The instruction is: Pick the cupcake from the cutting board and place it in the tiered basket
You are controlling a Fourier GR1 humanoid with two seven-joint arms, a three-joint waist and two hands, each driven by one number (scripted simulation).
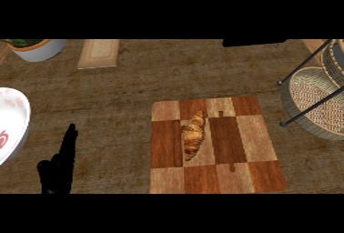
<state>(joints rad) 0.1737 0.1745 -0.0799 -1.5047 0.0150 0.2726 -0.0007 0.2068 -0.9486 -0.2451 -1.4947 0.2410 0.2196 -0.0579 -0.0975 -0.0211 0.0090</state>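
Brown counter (128,91), worn grain. Cutting board (215,145) at centre, checkered wood; pastry (193,135) lies on its left half (looks like a croissant, not a cupcake). Wicker tiered basket (316,100) at right edge. Left hand (59,166) at lower left, fingers straight, holding nothing. Plant pot (39,48) top left, white plate (12,123) left
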